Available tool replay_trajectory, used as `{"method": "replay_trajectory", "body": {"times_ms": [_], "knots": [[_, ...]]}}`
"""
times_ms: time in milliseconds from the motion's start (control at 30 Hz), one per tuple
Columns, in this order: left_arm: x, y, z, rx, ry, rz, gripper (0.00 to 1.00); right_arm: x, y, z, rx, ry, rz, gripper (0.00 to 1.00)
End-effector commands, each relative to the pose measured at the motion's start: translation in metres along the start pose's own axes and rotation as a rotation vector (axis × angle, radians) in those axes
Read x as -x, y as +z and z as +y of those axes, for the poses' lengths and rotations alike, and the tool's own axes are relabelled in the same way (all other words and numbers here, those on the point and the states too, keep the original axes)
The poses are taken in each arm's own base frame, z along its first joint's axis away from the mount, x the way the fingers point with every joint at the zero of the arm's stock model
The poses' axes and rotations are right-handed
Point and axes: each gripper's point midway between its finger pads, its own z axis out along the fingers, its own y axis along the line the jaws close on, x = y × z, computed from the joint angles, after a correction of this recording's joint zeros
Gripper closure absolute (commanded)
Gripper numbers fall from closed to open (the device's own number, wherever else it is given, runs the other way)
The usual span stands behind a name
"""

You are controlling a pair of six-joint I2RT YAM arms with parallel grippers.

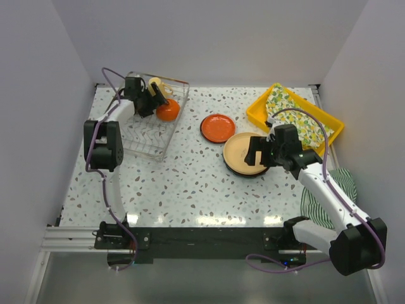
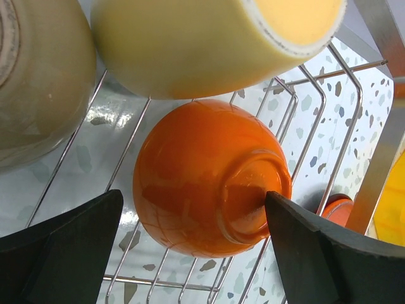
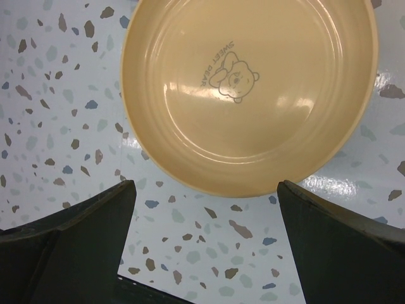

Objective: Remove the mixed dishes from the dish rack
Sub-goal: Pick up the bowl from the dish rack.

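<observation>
The dish rack [image 1: 142, 136] stands at the back left. An orange bowl [image 1: 168, 111] lies on its side in it, beside a cream mug [image 1: 157, 85]. My left gripper [image 1: 152, 101] reaches into the rack, open. In the left wrist view its jaws straddle the orange bowl [image 2: 202, 171], with the mug [image 2: 209, 44] above and the rack wires [image 2: 329, 73] beneath. An orange plate [image 1: 218, 128] and a tan plate [image 1: 242, 154] lie on the table. My right gripper [image 1: 259, 152] hovers open at the tan plate [image 3: 247, 88], whose near rim lies just beyond the empty fingertips [image 3: 205, 187].
A yellow tray [image 1: 256, 109] with a lemon-print cloth sits at the back right. A green striped cloth [image 1: 338, 187] hangs at the table's right edge. Another pale, rounded dish [image 2: 38, 76] shows at the left of the left wrist view.
</observation>
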Motion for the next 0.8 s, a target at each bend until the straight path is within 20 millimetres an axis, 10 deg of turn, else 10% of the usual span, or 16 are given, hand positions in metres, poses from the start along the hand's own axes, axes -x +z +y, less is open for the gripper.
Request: {"method": "replay_trajectory", "body": {"times_ms": [0, 767], "knots": [[-0.013, 0.003, 0.011, -0.025, -0.091, 0.06, 0.0, 0.024, -0.003, 0.005, 0.01, -0.027, -0.073, 0.02], [-0.033, 0.022, 0.013, -0.115, -0.199, 0.121, 0.02, 0.027, 0.006, 0.005, 0.008, -0.03, -0.065, 0.02]]}}
